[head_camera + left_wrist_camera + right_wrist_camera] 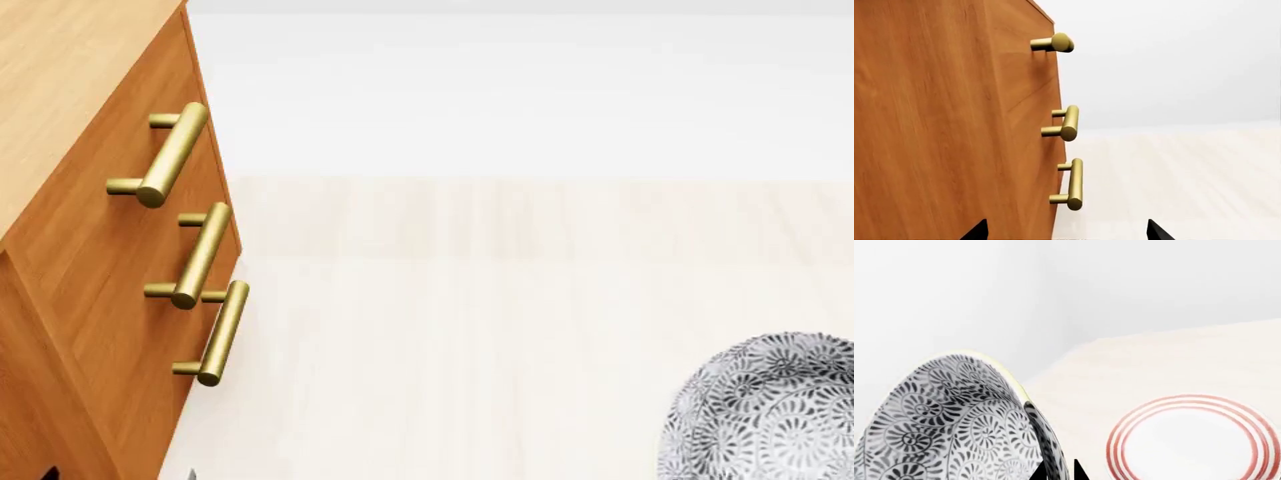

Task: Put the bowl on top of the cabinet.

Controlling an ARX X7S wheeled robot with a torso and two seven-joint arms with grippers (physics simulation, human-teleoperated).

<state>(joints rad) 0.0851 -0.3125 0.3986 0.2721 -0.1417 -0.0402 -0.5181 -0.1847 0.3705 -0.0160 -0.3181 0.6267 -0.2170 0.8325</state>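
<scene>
The bowl (pixel 954 425), white with a dense dark grey floral pattern, is held up on edge by my right gripper (pixel 1057 471), whose two black fingertips pinch its rim. In the head view the bowl (pixel 767 410) hangs at the lower right, above the pale floor. The orange-brown cabinet (pixel 94 250) with its lighter wood top (pixel 60 90) and brass handles fills the left of that view. My left gripper (pixel 1064 231) is open beside the cabinet (pixel 941 125), one fingertip in front of the cabinet's side and the other over the floor, with nothing between them.
A flat white plate with red rings (pixel 1191 440) lies on the pale floor below the bowl. Brass bar handles (pixel 1069 182) stick out from the drawer fronts near my left gripper. Pale floor (pixel 507 330) stretches between cabinet and bowl.
</scene>
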